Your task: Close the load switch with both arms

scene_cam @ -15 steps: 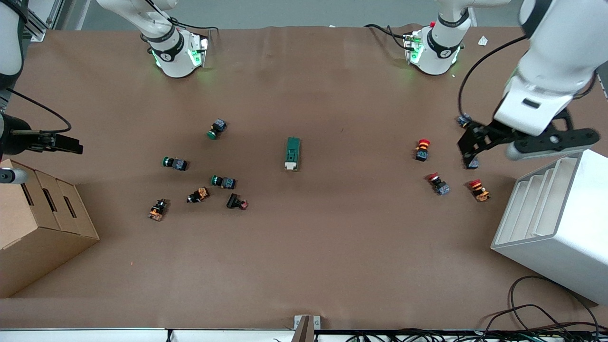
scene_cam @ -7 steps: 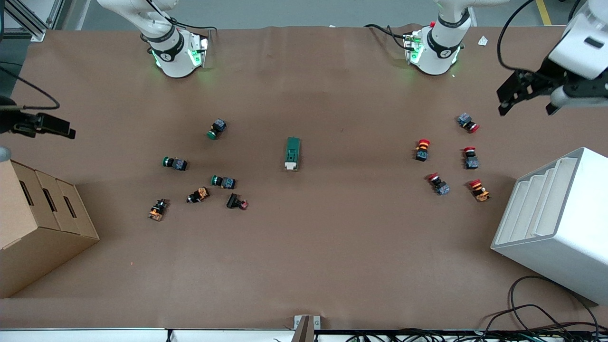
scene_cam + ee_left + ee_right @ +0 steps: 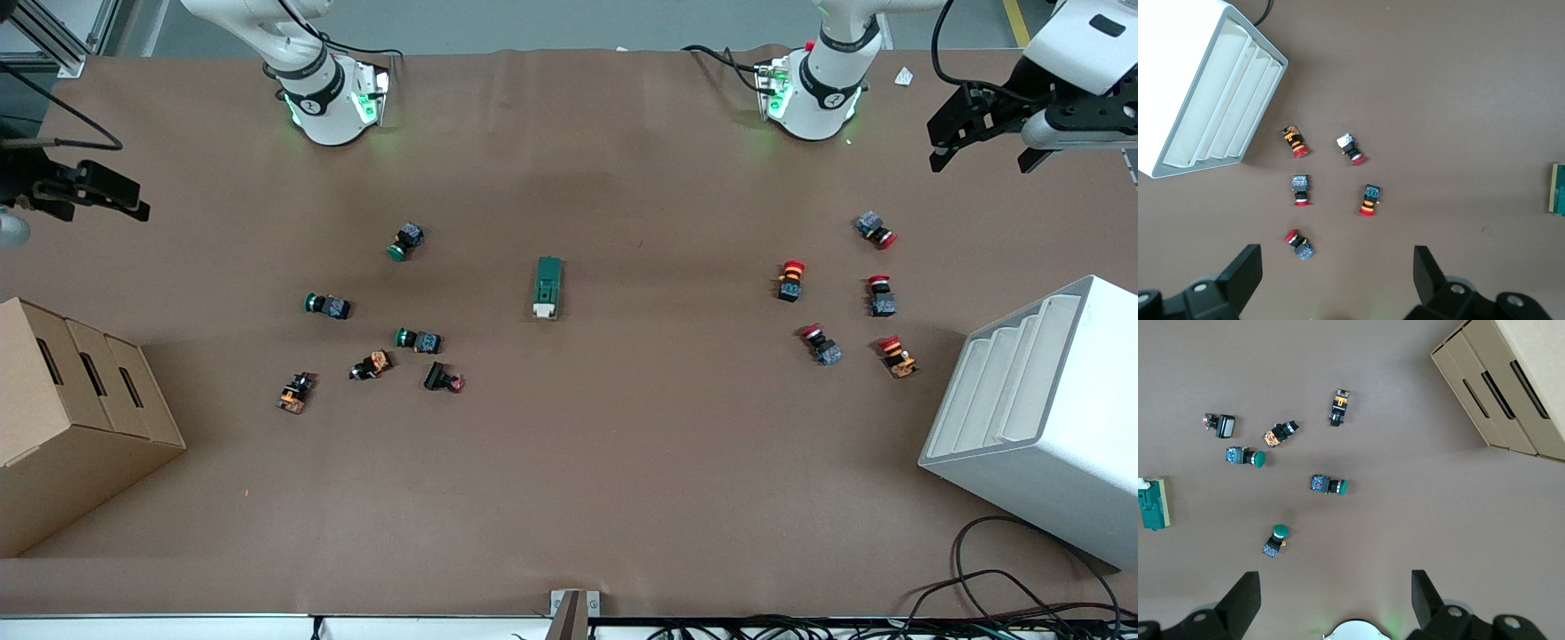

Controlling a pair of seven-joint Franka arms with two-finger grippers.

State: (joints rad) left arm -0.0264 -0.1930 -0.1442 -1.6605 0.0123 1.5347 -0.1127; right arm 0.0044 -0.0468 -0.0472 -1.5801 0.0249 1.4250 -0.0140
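The load switch (image 3: 548, 286), a dark green block with a white lever end, lies in the middle of the table. It shows at the edge of the left wrist view (image 3: 1558, 190) and of the right wrist view (image 3: 1153, 503). My left gripper (image 3: 944, 147) hangs open and empty over the table's edge at the left arm's end, high above the red push-buttons; its jaws stand wide apart (image 3: 1337, 280). My right gripper (image 3: 133, 197) hangs open and empty over the table's edge at the right arm's end (image 3: 1335, 600). Both are well away from the switch.
Several green and orange push-buttons (image 3: 418, 340) lie toward the right arm's end, several red ones (image 3: 820, 343) toward the left arm's end. A cardboard box (image 3: 80, 418) stands at the right arm's end, a white slotted rack (image 3: 1040, 400) at the left arm's end.
My left gripper has risen a little from high above the red push-buttons and swung out toward the table's edge. My right gripper has moved away from the cardboard box toward the robots' side.
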